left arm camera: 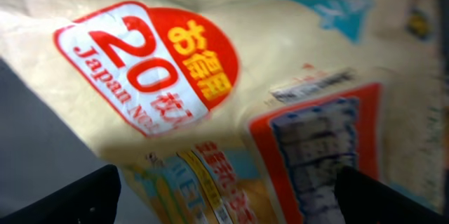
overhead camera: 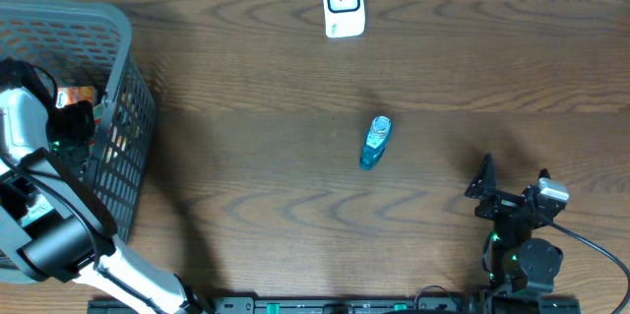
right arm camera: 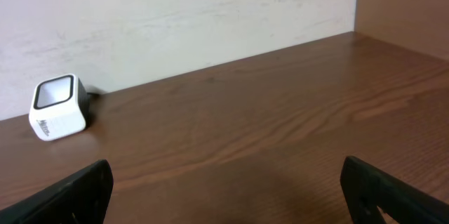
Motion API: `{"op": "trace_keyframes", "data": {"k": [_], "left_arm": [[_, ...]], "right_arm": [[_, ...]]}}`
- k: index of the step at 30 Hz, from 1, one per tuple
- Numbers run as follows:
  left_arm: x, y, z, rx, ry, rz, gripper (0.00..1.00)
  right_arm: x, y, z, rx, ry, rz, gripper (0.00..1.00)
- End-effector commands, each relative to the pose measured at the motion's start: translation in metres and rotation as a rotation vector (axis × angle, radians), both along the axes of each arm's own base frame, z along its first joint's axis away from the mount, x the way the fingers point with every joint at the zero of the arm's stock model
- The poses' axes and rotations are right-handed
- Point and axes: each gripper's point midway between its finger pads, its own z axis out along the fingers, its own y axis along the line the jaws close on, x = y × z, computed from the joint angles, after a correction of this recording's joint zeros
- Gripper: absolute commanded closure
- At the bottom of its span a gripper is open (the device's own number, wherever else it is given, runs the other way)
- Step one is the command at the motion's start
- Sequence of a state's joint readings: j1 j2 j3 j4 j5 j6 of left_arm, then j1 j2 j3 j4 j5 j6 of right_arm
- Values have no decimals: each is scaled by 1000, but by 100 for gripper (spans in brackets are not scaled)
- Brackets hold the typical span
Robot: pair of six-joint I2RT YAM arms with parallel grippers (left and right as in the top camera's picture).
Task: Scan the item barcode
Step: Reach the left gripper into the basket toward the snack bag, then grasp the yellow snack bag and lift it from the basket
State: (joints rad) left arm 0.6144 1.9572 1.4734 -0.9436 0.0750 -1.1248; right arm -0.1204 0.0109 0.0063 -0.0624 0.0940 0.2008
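We found the blue item (overhead camera: pixel 375 143) mid-tabletop (overhead camera: pixel 246 107), well apart from the scanner (overhead camera: pixel 344 3) at the far edge, the left end effector (left arm camera: pixel 228 196) wide over a packet (left arm camera: pixel 210 76) in the left-edge basket (overhead camera: pixel 128 68), and the right end effector (overhead camera: pixel 514 170) wide near the front edge.

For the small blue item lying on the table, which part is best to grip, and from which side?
Grip the blue item at its middle, probably straight down from above. It lies flat and alone on the table, long and narrow, so the jaws should close across its short width. The open right gripper is the nearer one.
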Motion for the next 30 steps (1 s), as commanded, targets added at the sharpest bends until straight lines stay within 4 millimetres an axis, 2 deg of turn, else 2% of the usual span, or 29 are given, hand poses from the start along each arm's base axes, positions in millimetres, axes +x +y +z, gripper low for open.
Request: {"op": "trace_keyframes", "data": {"k": [1, 6, 7, 10, 13, 14, 18, 21, 24, 27, 30], "left_arm": [[-12, -4, -20, -10, 49, -6, 2], [-20, -10, -42, -15, 54, -7, 0], [-23, -11, -45, -18, 59, -7, 6], [-31, -18, -53, -35, 82, -7, 37], [-39, -23, -57, -53, 107, -35, 88], [-40, -24, -57, -57, 107, -56, 92], [-37, -22, -51, -47, 87, -149, 93], [-32, -16, -34, -15, 52, -192, 93], [-28, -7, 0, 43, -13, -182, 93], [-22, 4, 45, 136, -115, -166, 93], [-20, 11, 99, 258, -246, -151, 93]], "right_arm": [[-1, -1, 0, -7, 0, -6, 1], [-1, -2, 0, -7, 0, -6, 1], [-1, -1, 0, -7, 0, -6, 1], [-1, -1, 0, -7, 0, -6, 1], [-1, -2, 0, -7, 0, -6, 1], [-1, -1, 0, -8, 0, -6, 1], [-1, -1, 0, -8, 0, -6, 1], [-1, -1, 0, -7, 0, -6, 1], [-1, -2, 0, -8, 0, -6, 1], [-1, -2, 0, -7, 0, -6, 1], [-1, -1, 0, -8, 0, -6, 1]]}}
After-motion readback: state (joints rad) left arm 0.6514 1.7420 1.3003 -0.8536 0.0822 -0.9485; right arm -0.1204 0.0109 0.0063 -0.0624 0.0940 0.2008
